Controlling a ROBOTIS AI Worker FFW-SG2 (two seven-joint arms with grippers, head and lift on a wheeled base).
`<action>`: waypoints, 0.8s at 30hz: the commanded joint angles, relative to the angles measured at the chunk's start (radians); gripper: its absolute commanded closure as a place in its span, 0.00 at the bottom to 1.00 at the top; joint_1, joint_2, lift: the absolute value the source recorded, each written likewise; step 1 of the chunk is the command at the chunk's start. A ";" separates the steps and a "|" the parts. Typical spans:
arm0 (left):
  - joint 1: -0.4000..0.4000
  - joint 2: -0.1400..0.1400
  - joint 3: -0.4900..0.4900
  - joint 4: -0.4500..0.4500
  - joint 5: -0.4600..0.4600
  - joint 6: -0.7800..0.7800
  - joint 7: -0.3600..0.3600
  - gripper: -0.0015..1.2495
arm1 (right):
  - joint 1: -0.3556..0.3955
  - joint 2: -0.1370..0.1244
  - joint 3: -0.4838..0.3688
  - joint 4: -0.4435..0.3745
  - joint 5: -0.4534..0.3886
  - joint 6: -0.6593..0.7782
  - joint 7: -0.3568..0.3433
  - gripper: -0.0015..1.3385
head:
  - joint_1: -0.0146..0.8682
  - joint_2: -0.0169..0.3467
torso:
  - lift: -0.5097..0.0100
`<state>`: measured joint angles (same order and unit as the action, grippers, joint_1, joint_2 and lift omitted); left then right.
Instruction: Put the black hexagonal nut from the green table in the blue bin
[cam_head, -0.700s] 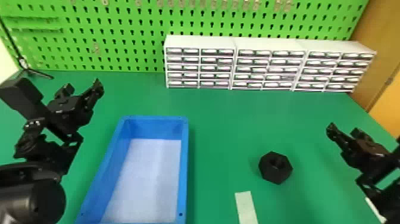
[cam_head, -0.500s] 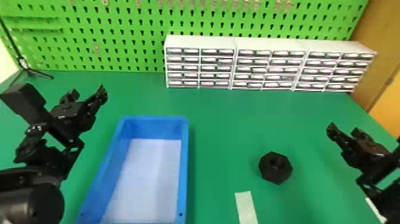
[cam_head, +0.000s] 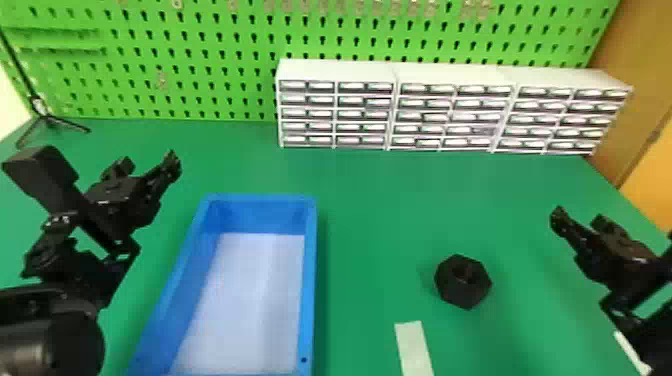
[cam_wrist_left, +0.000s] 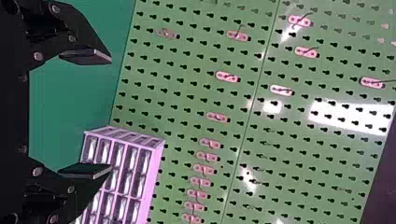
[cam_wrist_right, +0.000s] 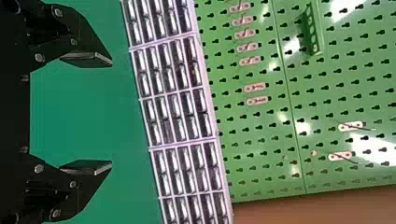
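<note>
The black hexagonal nut (cam_head: 461, 289) sits on the green surface (cam_head: 380, 225), right of centre in the lower half of the head view, well apart from the blue bin (cam_head: 311, 260) at lower left of centre. From where I stand, the left gripper (cam_head: 149, 164) hangs near the left edge, its fingers spread with nothing between them; the right gripper (cam_head: 580, 220), at the right edge, is spread too. A pale strip (cam_head: 414, 350) lies between nut and bin, near the bottom.

Black jointed arms (cam_head: 75, 330), round grey screws (cam_wrist_left: 38, 56)
</note>
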<state>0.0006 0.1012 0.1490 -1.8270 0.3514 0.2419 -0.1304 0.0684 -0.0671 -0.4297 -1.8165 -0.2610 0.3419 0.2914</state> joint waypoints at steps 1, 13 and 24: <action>-0.001 0.000 0.001 0.000 0.000 0.000 0.000 0.35 | 0.001 0.000 0.000 -0.001 0.000 0.000 0.000 0.36 | 0.80 0.07 | 0.79; -0.002 0.000 0.004 0.000 -0.002 0.000 0.000 0.35 | 0.010 -0.003 0.009 -0.043 0.000 0.066 0.000 0.36 | 0.80 0.07 | 0.79; 0.009 0.000 0.018 -0.006 -0.002 0.000 0.000 0.35 | 0.045 -0.005 0.028 -0.158 -0.001 0.229 0.000 0.37 | 0.80 0.07 | 0.79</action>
<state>0.0045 0.1012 0.1609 -1.8282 0.3497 0.2424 -0.1304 0.0983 -0.0692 -0.4108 -1.9322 -0.2621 0.5088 0.2914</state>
